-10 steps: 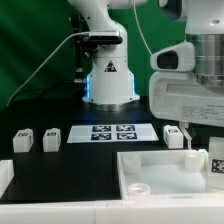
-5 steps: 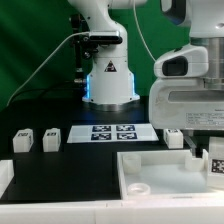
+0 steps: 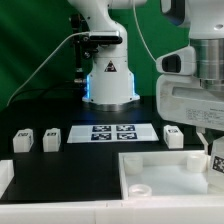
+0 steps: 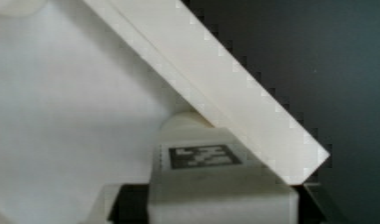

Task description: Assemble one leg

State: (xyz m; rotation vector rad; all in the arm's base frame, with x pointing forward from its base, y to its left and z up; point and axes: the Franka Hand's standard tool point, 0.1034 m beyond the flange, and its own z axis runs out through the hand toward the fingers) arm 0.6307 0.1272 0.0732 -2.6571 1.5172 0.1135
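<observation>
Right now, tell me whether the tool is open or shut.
Shut, it seems: in the wrist view the leg fills the gap between the tool's dark fingers, touching both.

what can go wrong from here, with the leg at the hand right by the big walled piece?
1. In the wrist view, the leg at the hand sits right against the wall of the large white walled piece. A move may catch that wall or shove the piece.
2. The hand has closed on the leg, but it may slip or twist.
3. A spare leg stands close to the arm in the exterior view. A sweep might knock it.
</observation>
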